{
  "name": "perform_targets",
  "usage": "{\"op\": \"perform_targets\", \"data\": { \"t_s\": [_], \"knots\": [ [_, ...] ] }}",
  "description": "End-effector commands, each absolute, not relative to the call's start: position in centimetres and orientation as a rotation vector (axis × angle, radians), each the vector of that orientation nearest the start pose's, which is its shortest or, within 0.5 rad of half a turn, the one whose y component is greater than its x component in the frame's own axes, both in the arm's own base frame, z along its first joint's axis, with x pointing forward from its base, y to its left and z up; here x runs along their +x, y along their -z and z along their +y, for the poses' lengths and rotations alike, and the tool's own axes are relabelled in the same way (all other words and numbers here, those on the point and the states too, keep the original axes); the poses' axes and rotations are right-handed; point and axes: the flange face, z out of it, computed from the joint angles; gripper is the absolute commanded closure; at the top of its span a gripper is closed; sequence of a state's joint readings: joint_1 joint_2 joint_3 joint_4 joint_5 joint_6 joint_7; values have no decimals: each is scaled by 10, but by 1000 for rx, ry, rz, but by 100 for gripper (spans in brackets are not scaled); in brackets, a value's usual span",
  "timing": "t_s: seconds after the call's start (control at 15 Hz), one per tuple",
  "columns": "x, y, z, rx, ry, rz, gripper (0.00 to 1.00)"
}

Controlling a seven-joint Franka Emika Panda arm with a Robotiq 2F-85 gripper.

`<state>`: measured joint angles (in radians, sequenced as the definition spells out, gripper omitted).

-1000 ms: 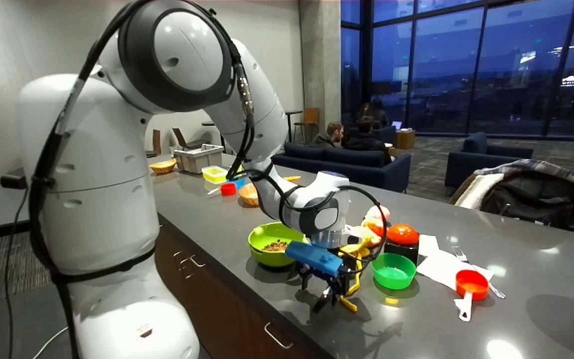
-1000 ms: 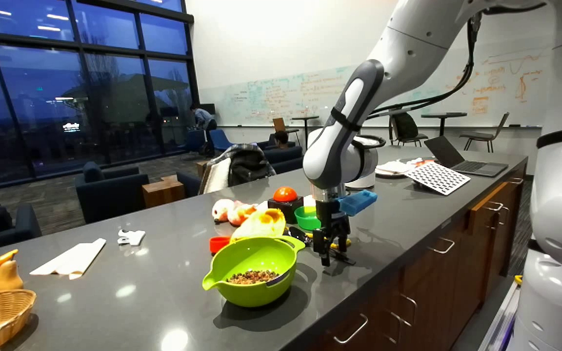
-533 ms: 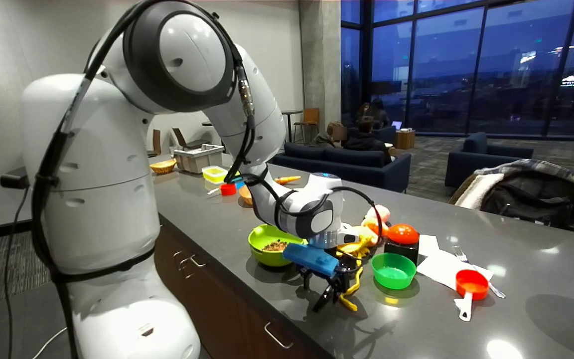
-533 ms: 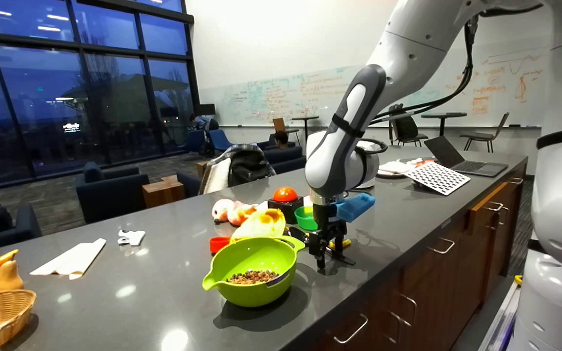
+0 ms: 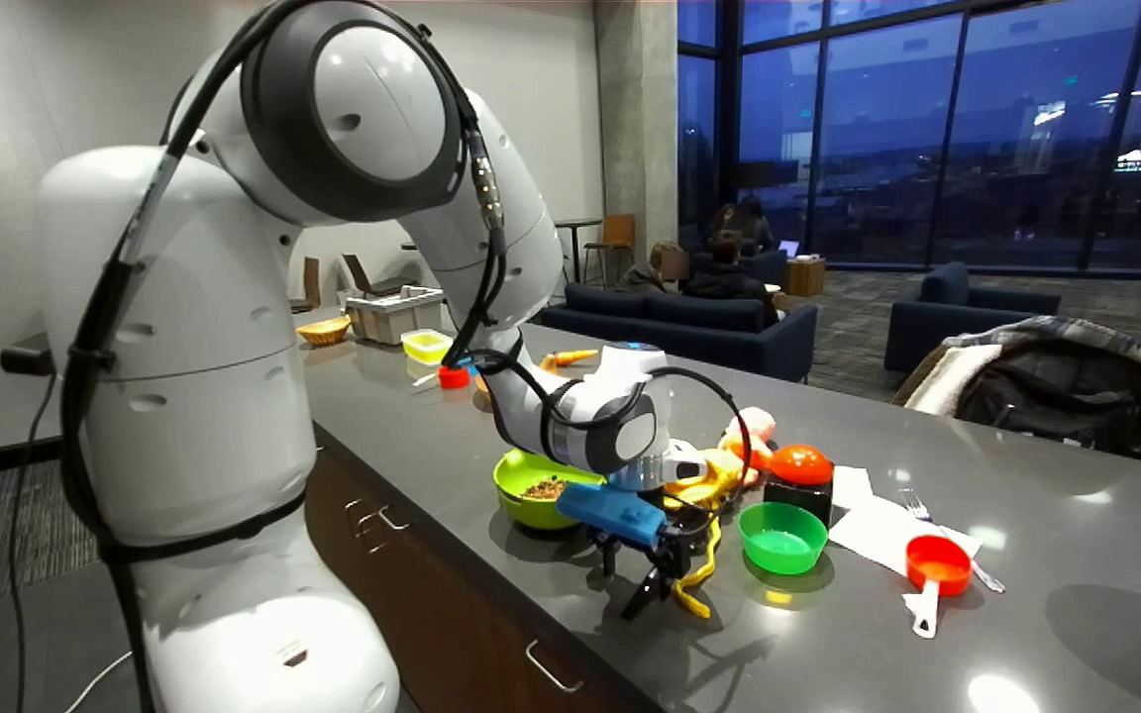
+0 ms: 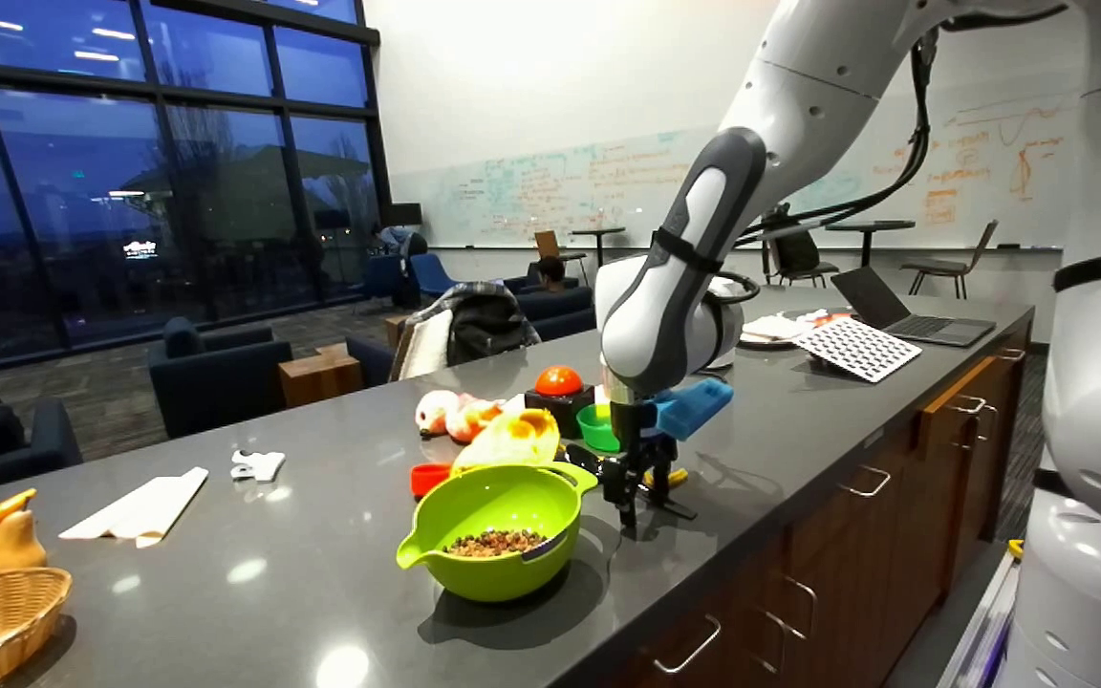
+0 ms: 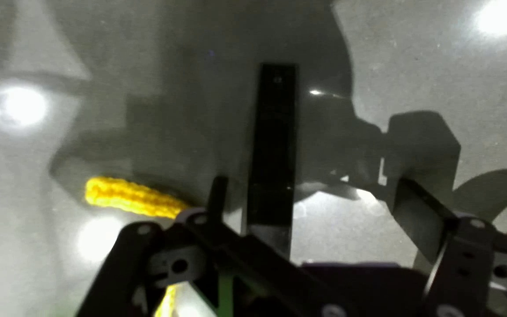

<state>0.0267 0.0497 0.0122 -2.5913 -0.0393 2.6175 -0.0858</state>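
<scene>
Over grey counter [image 5: 858,644] | tool [image 7: 313,189] spread wide, black bar [image 7: 274,149] between | tall windows [image 5: 873,149] dusk-blue

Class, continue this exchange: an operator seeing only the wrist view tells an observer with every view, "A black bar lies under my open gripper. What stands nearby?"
Observer: A lime bowl, in both exterior views.
Operator: Empty?
Observer: No, brown bits lie inside.
Operator: I see a yellow strand by the gripper. Any box nearby?
Observer: Yes, a black box topped by an orange-red dome.
</scene>
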Motion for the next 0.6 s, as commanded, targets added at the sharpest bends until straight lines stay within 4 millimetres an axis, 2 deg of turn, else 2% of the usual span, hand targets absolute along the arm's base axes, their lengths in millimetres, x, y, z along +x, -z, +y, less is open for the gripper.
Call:
{"op": "perform_targets", "data": {
  "t_s": [0.0, 0.33, 0.53],
  "knots": [
    [436, -230, 21, -3167, 6, -251, 34],
    [433, -237, 30, -3161, 24, -295, 63],
    [431, -241, 38, -3159, 32, -324, 84]
  ]
}}
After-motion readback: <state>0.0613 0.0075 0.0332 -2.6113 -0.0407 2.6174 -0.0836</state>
